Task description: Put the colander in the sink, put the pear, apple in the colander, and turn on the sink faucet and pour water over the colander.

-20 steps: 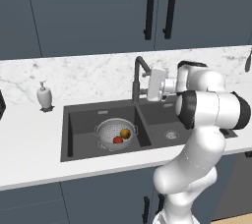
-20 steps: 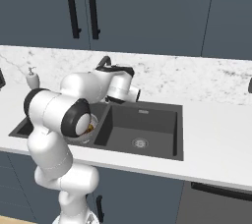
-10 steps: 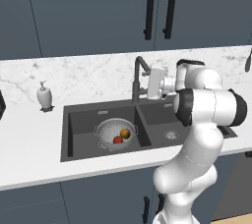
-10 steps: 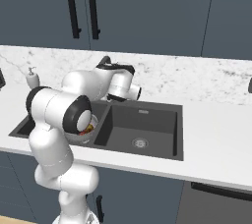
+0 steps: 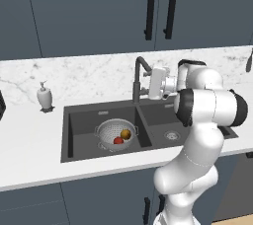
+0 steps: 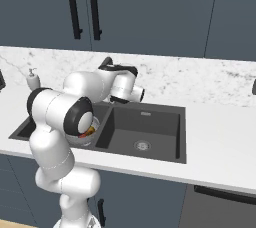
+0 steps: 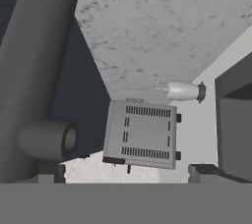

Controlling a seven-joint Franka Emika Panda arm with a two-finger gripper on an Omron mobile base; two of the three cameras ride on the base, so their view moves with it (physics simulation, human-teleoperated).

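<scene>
Colander (image 5: 116, 135) seated in left basin of sink (image 5: 74, 135), left of centre in left base view, with pear (image 5: 125, 133) and apple (image 5: 118, 140) inside, touching or nearly so. Pincer (image 5: 146, 85) level with sink faucet (image 5: 139, 77) at mid-frame, right against its upright stem. In hand view, faucet stem (image 7: 37, 70) filling left side, tips (image 7: 199, 173) spread apart at bottom, released. Soap dispenser (image 5: 44, 96) on worktop (image 5: 29, 160) at left; toaster-like grey box (image 7: 142, 134) centre of hand view.

Arm (image 5: 197, 120) folded high, elbow bent, wrist turned level with hand pointing sideways to own left. Gripper (image 7: 125, 171) spread wide, two fingers (image 7: 199, 171) far apart, nothing between.
</scene>
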